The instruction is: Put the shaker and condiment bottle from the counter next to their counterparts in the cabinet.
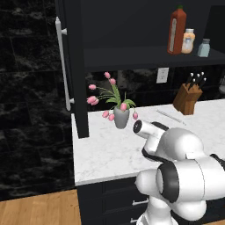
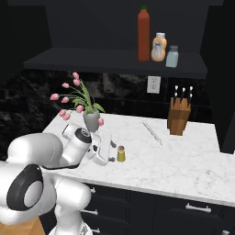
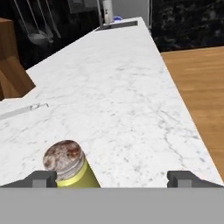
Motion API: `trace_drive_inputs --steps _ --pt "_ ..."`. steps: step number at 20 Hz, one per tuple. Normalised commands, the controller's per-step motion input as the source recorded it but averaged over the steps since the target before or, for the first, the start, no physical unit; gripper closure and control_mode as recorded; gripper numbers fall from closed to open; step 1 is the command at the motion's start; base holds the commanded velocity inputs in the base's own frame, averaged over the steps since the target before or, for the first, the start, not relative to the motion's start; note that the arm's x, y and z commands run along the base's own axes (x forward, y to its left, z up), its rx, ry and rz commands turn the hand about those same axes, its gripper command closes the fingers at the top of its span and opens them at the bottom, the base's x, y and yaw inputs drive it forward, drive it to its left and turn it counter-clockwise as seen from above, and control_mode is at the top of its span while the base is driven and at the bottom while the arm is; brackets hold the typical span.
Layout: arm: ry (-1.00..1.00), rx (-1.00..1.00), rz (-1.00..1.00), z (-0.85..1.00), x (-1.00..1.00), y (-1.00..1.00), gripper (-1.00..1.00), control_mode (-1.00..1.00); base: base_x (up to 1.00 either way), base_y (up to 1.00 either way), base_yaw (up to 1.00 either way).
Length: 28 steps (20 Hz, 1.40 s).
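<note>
The yellow-green shaker (image 2: 121, 154) (image 3: 70, 167) stands upright on the white counter (image 2: 183, 160). My gripper (image 2: 112, 154) (image 3: 113, 178) is low over the counter and open. The shaker sits just ahead of its fingertips, nearer the left one (image 3: 42, 177) than the right one. The tall red condiment bottle (image 1: 176, 30) (image 2: 143, 34) stands on the shelf of the dark cabinet (image 1: 145, 57) (image 2: 114, 62). Beside it are the peach-orange bottle (image 1: 188, 41) (image 2: 159, 47) and the pale blue-grey shaker (image 1: 204, 47) (image 2: 172, 56).
A grey vase of pink tulips (image 1: 121, 115) (image 2: 91, 118) stands just behind my arm. A wooden knife block (image 1: 188, 97) (image 2: 179, 117) is at the back right, with a thin metal utensil (image 2: 152, 131) lying in front of it. The open cabinet door (image 1: 79, 66) hangs at the counter's left end.
</note>
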Motion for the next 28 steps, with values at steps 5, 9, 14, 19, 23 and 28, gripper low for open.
trace_drive_inputs --steps 5,9,14,19,23,28 --pt "0.00 0.00 0.00 -0.29 0.32 0.00 -1.00 -1.00 0.00 0.00 0.00" --pt "0.00 0.00 0.00 -0.16 0.34 0.00 -1.00 -1.00 0.00 0.00 0.00" --pt "0.00 0.00 0.00 -0.16 0.32 -0.11 -1.00 -1.00 0.00 0.00 0.00" --pt "-0.02 0.00 0.00 -0.49 0.03 -0.48 -1.00 -1.00 0.00 0.00 0.00" --pt "0.00 0.00 0.00 -0.48 0.08 -0.45 1.00 -1.00 0.00 0.00 0.00" --pt "0.00 0.00 0.00 0.07 0.21 -0.26 1.00 -1.00 0.00 0.00 0.00"
